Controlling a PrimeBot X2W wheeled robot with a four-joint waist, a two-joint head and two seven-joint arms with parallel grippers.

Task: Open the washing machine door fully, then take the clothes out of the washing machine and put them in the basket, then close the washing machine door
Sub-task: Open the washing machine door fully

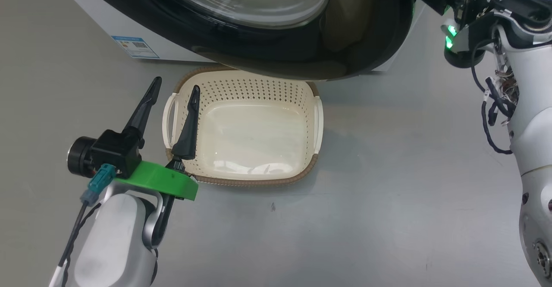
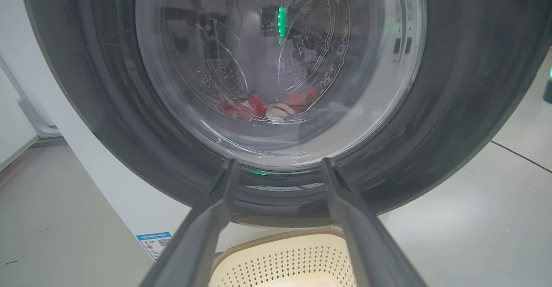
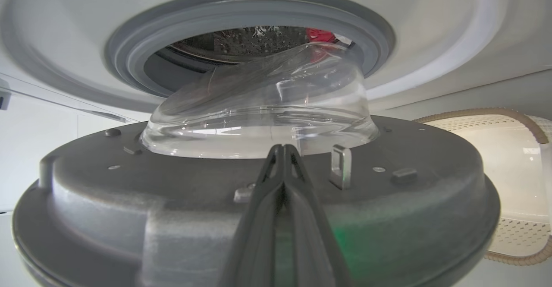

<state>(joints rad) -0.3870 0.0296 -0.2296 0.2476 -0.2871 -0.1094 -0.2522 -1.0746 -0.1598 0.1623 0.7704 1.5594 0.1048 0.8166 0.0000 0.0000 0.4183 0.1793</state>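
Right pincer (image 3: 282, 149) pinched shut against inner face of door (image 3: 129, 200), upper right, likely for pushing it wider. Left pincer (image 1: 177, 84) spread, lower left, beside basket (image 1: 258, 93) parked under door. Clothes (image 2: 267, 105) inside washing machine (image 2: 108, 183), centre.

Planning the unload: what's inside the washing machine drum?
Red and white clothes lie at the bottom of the perforated drum, seen through the door glass. The door's black rim covers the drum's sides. Garment count unclear.
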